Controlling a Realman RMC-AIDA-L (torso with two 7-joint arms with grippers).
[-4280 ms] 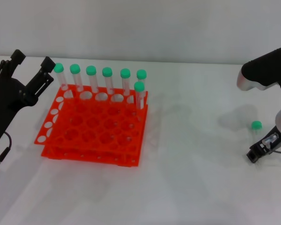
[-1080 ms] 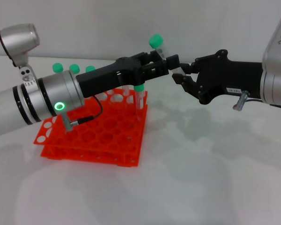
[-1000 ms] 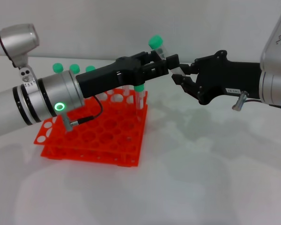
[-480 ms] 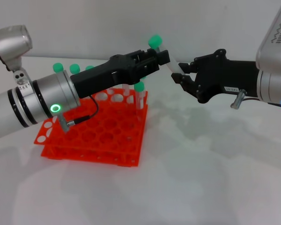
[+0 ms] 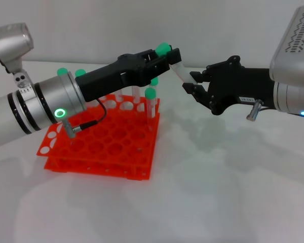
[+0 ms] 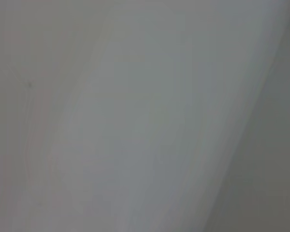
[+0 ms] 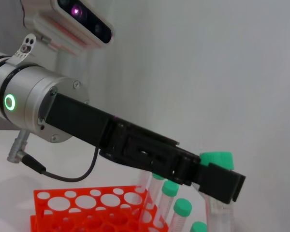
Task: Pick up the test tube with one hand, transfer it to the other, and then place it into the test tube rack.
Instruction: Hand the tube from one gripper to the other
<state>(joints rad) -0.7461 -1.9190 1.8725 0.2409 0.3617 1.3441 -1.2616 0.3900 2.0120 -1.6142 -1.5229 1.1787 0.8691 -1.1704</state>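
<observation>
1. The left gripper (image 5: 168, 56) is seen pinched on the test tube (image 5: 176, 70) just below its green cap, above the far right corner of the test tube rack (image 5: 99, 144).
2. The tube is held tilted in the air, its tip pointed right.
3. The right gripper (image 5: 194, 83) is nearly closed, its fingers around the tube's lower end.
4. Seven capped tubes (image 5: 150, 103) are stood in the rack's far holes.

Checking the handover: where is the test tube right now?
In the head view, the test tube is in mid-air above the test tube rack's far right corner, gripped by the left gripper and the right gripper.
</observation>
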